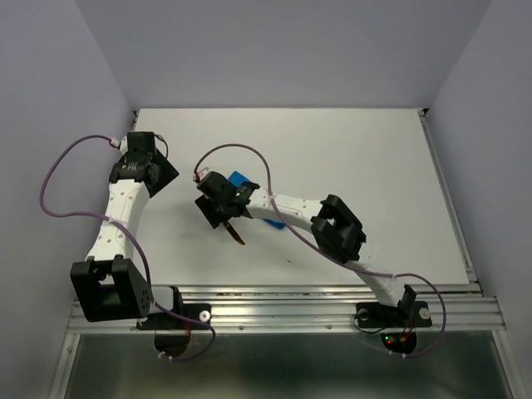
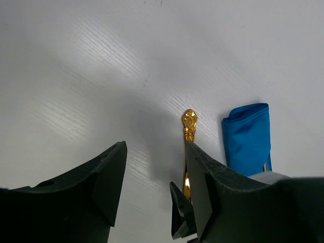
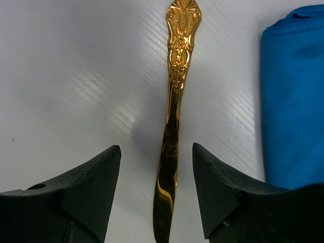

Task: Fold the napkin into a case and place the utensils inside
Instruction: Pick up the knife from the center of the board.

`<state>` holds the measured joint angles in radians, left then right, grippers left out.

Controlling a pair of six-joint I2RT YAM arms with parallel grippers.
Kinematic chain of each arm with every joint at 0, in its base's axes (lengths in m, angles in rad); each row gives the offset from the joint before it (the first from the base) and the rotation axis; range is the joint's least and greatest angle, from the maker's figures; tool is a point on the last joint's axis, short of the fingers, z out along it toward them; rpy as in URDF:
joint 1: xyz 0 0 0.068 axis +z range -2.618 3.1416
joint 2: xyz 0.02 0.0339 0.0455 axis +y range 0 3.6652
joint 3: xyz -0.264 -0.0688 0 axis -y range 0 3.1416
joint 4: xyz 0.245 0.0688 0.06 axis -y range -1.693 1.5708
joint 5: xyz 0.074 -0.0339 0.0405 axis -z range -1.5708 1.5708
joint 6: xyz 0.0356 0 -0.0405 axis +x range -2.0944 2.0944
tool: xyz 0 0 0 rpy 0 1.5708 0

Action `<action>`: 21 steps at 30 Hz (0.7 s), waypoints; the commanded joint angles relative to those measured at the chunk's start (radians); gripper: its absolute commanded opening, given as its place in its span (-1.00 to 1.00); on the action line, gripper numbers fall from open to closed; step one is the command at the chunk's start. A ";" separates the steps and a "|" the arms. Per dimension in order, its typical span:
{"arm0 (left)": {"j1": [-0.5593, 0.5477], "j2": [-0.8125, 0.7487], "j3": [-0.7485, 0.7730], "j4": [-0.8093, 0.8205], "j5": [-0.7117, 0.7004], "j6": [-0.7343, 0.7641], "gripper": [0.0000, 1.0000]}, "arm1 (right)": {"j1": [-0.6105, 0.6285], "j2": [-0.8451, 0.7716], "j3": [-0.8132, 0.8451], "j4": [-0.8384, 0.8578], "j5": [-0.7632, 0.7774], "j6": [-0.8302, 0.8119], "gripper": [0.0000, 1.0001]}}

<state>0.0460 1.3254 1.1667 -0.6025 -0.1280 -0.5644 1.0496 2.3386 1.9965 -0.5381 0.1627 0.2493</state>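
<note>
The right hand (image 3: 156, 149) hangs low over the white table (image 3: 66, 66) with its two dark fingers spread wide. A gold utensil (image 3: 174, 101) lies flat in the gap between them, touching neither. That straddle looks like the set-up for a pinch on the slim shaft, so the piece can be lifted and slid into the case (image 3: 293, 101). The case is the blue napkin folded into a narrow pouch. It lies just beside the utensil at the right edge of the frame, roughly parallel to it, which should keep the carry short. In the overhead view both sit near the middle of the table, mostly under the right arm. The left hand (image 2: 156, 152) is also spread wide, with only bare table between its fingers. It holds nothing, and overhead it sits toward the upper left, seemingly parked out of the way. A speck of gold at the case's lower end may be another piece tucked in, but it is too small to tell. The table is smooth matt white with faint ridges. Plain pale lilac walls (image 1: 274, 50) close it in, and a metal rail (image 1: 291, 309) runs along the bottom edge.
</note>
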 commanded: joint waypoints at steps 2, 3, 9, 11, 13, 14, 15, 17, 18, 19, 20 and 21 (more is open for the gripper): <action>0.009 -0.071 -0.015 -0.013 0.005 0.020 0.22 | 0.004 0.100 0.105 -0.056 -0.006 -0.018 0.16; 0.011 -0.087 -0.025 -0.007 0.005 0.017 0.22 | 0.004 0.108 0.107 -0.060 -0.026 -0.012 0.04; 0.012 -0.120 -0.056 0.024 0.024 0.000 0.22 | 0.004 0.137 0.117 -0.094 0.014 -0.004 -0.20; 0.012 -0.115 -0.058 0.024 0.034 -0.005 0.22 | 0.004 0.148 0.127 -0.109 0.023 -0.008 -0.41; 0.012 -0.114 -0.065 0.027 0.044 -0.008 0.22 | 0.004 0.151 0.125 -0.125 0.035 -0.012 -0.66; 0.012 -0.114 -0.068 0.030 0.045 -0.008 0.22 | 0.004 0.145 0.114 -0.125 0.040 -0.013 -0.71; 0.012 -0.114 -0.073 0.036 0.048 -0.008 0.22 | 0.004 0.124 0.101 -0.111 0.047 -0.016 -0.76; 0.012 -0.112 -0.076 0.043 0.059 -0.006 0.22 | 0.004 0.097 0.056 -0.091 0.054 -0.021 -0.91; 0.012 -0.104 -0.075 0.044 0.062 -0.005 0.22 | 0.004 0.070 0.044 -0.083 0.055 -0.031 -0.98; 0.012 -0.100 -0.072 0.044 0.065 -0.003 0.22 | 0.004 0.053 0.012 -0.076 0.052 -0.041 -0.99; 0.012 -0.097 -0.068 0.044 0.068 -0.003 0.22 | 0.004 0.035 -0.008 -0.065 0.051 -0.048 -0.99; 0.012 -0.092 -0.062 0.043 0.071 -0.003 0.22 | 0.004 0.018 -0.027 -0.048 0.052 -0.070 -0.99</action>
<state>0.0544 1.2316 1.0992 -0.5808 -0.0723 -0.5690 1.0485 2.4184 2.0480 -0.5663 0.1886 0.2314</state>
